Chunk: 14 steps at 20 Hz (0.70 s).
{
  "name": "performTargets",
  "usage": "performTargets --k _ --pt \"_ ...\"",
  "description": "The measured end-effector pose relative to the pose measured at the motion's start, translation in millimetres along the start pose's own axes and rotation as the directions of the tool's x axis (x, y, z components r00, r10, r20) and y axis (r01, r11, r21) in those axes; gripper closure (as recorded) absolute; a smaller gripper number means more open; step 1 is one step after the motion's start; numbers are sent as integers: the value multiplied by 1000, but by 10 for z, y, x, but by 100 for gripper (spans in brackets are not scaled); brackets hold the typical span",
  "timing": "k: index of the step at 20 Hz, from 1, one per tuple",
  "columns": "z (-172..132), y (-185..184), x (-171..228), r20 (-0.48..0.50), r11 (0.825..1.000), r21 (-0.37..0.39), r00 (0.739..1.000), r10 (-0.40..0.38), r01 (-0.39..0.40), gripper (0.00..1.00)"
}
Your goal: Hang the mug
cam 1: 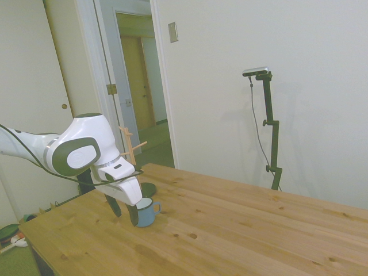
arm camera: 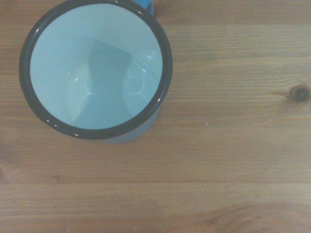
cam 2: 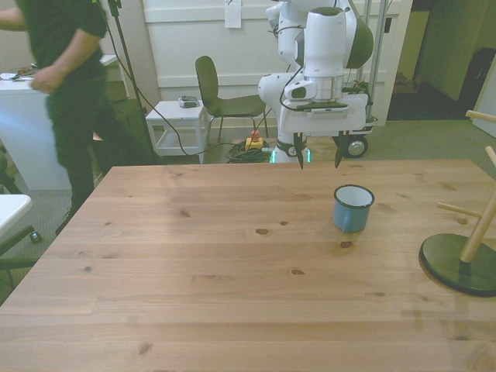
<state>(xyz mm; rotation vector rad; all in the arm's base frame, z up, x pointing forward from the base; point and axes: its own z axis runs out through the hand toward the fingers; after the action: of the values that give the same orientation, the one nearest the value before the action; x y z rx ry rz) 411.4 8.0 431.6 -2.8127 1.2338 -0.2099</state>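
The mug (cam 2: pixel 353 209) is small and blue with a white inside and a dark rim. It stands upright on the wooden table (cam 2: pixel 194 256), toward the front view's right. The side view shows the mug (cam 1: pixel 148 214) with its loop handle pointing away from the arm. My gripper (cam 2: pixel 318 159) is open, with nothing between its dark fingers. In the side view the gripper (cam 1: pixel 126 218) hangs just above the table, close beside the mug on the arm's side. The wrist view looks straight down into the mug (arm camera: pixel 95 68), which sits off-centre.
A wooden peg rack (cam 2: pixel 477 225) on a dark round base (cam 2: pixel 457 267) stands at the front view's right edge; the rack (cam 1: pixel 132 150) is behind the arm in the side view. A person (cam 2: pixel 66 93) stands beyond the table's far left corner, near a chair (cam 2: pixel 221 97).
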Motion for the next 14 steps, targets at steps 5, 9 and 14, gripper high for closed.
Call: performTargets --k 5,9,14 --pt "-36 -1 -35 -2 1000 -9 1000 -11 11 0" --pt "-153 -67 -81 -32 997 -4 996 -83 83 0" --pt "-155 -108 -117 -69 975 -23 972 -224 223 0"
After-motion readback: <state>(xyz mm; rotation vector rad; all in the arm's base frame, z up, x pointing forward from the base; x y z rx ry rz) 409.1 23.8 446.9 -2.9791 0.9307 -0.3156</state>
